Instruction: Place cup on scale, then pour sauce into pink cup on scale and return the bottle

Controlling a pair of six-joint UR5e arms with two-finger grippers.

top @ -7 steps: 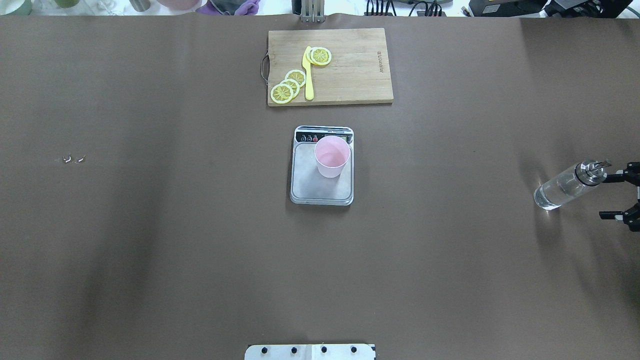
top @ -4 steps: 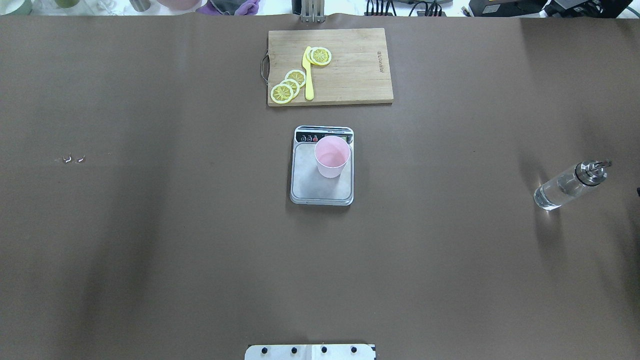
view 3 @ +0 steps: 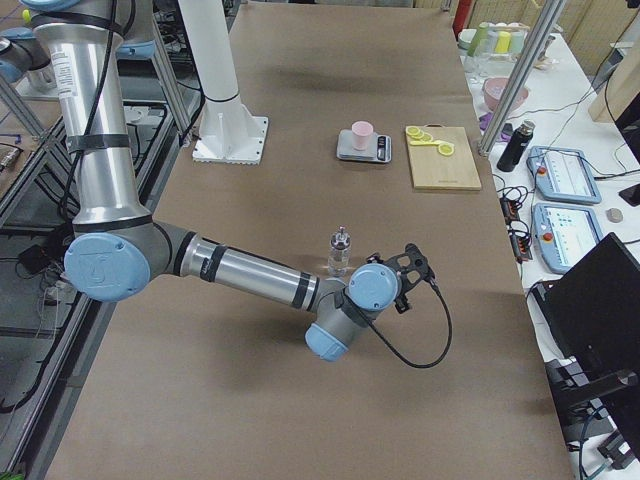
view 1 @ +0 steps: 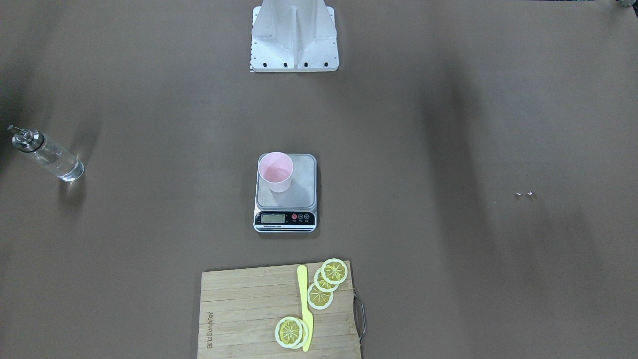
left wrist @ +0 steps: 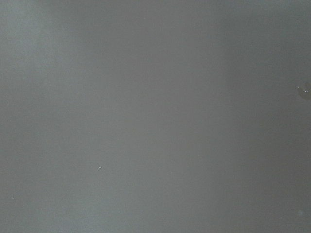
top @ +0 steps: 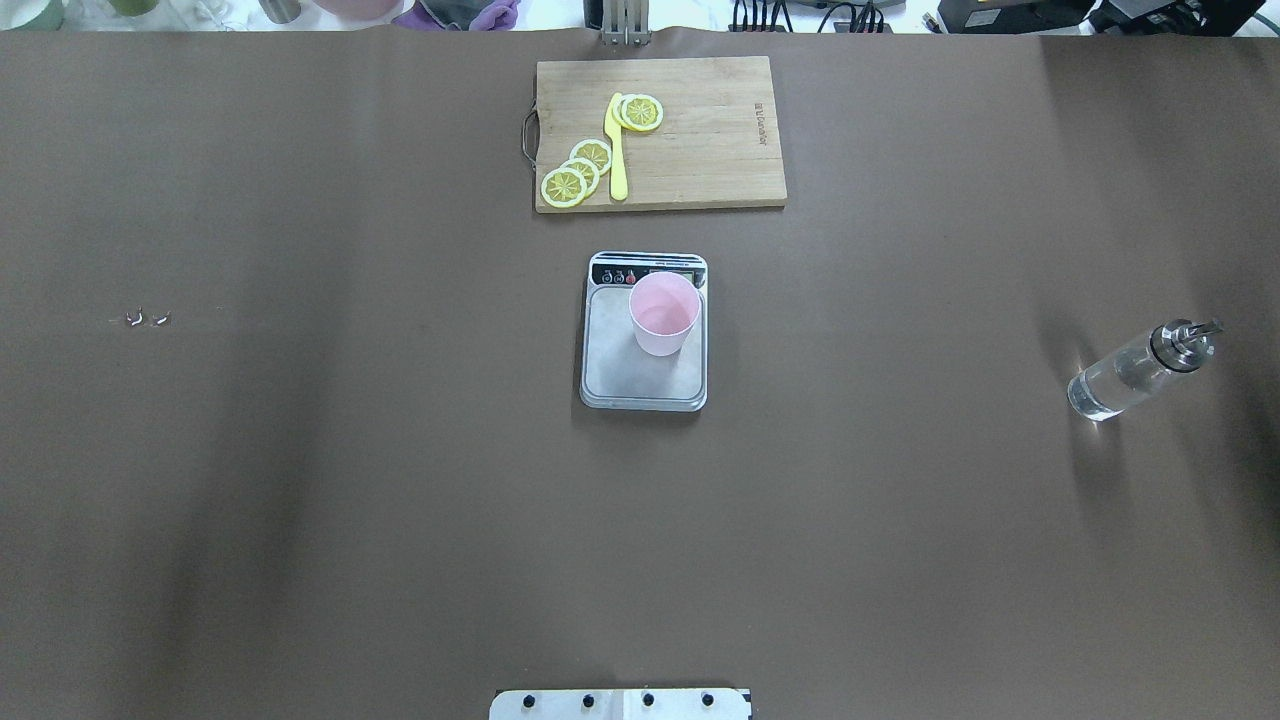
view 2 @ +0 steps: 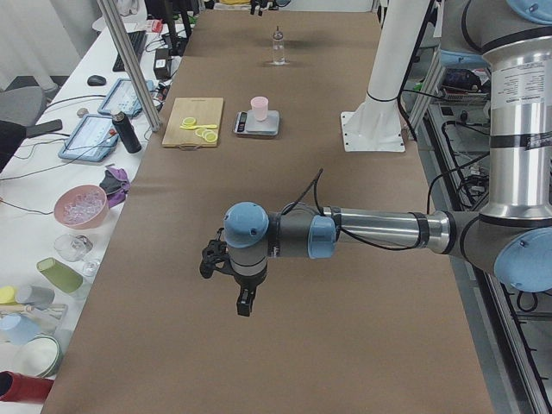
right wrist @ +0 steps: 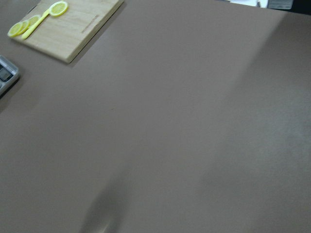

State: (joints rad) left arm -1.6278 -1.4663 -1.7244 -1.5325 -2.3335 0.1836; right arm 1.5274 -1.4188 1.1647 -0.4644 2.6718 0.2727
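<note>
The pale pink cup stands upright on the scale, toward its display end; both also show in the front view, the cup on the scale. The clear glass bottle with a metal spout stands alone at the table's right, clear liquid in it; it also shows in the front view. My right gripper shows only in the two side views, just beyond the bottle and apart from it. My left gripper shows only in the left side view, far from everything. Both are open.
A wooden cutting board with lemon slices and a yellow knife lies behind the scale. Two small white bits lie at the left. The robot's base plate is at the near edge.
My right gripper, open beside the bottle's spout at first, has drawn back to the right and out of the overhead view. The bottle, cup and scale have not moved.
</note>
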